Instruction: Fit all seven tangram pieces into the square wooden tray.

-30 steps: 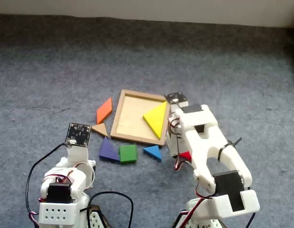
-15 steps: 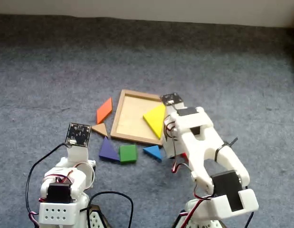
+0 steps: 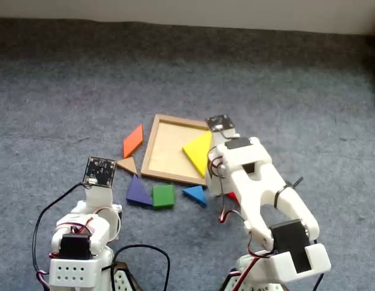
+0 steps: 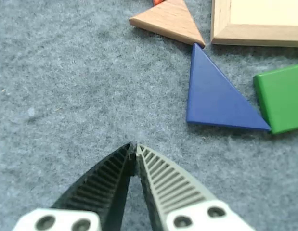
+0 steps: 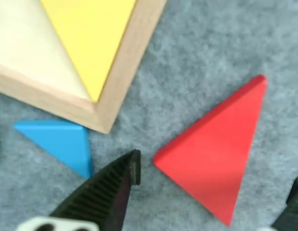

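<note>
The right gripper has its jaws wide open and holds nothing. The red triangle lies flat on the carpet between the two fingers. One corner of it is just beside one fingertip, and its longest edge faces the other finger, so I judge that the jaws would close across the piece from corner to long edge. I cannot tell if the fingers already touch the carpet.

The tray is near the red triangle, with the yellow triangle already inside against its rim. The blue triangle lies outside, just beside the tray corner.

The right arm is clearly the nearer one for the red piece. The left gripper is closed and empty, above bare carpet. Near it lie the navy triangle, the green square and the tan triangle, all outside the tray.
</note>
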